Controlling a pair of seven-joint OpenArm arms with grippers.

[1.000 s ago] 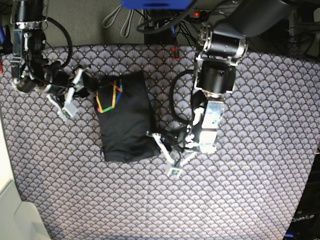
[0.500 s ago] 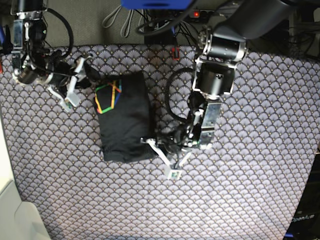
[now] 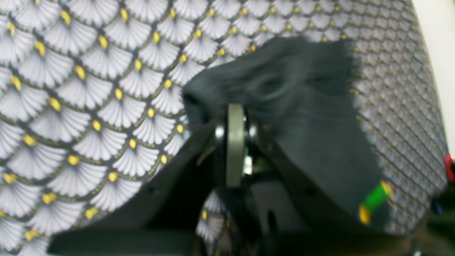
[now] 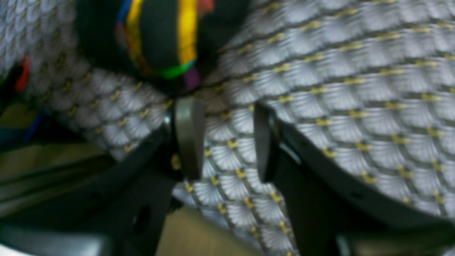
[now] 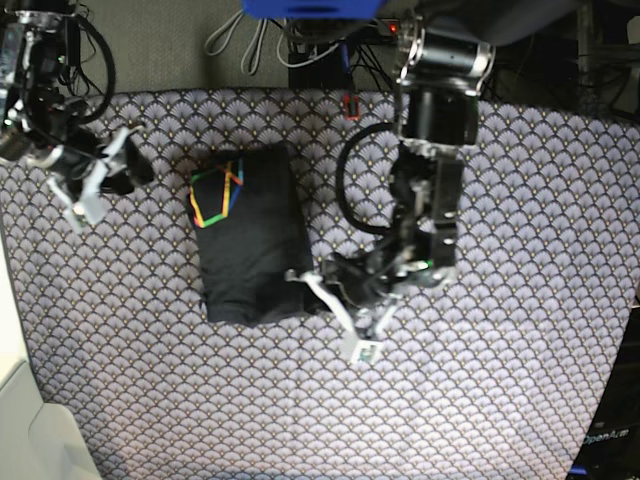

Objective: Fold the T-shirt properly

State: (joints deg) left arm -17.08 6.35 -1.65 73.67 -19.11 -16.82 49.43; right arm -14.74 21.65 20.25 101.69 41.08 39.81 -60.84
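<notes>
The dark T-shirt (image 5: pixel 250 250) lies folded into a rectangle on the patterned tablecloth, its multicoloured print (image 5: pixel 218 195) at the top left. My left gripper (image 5: pixel 303 280) is shut, its tips above the shirt's lower right corner. In the left wrist view the closed fingers (image 3: pixel 234 142) hover above the dark cloth (image 3: pixel 312 124), holding none of it. My right gripper (image 5: pixel 105 178) hovers left of the shirt, apart from it. In the right wrist view it (image 4: pixel 225 138) stands open over bare tablecloth, with the print (image 4: pixel 160 32) ahead of the tips.
The scale-patterned tablecloth (image 5: pixel 500 380) covers the whole table. Cables and a small red item (image 5: pixel 350 105) lie along the back edge. A black cable loop (image 5: pixel 345 190) hangs from the left arm, right of the shirt. A white surface (image 5: pixel 20 420) borders the lower left.
My right gripper has drawn back to the left, away from the shirt's top left corner. The left gripper has risen above the lower right corner.
</notes>
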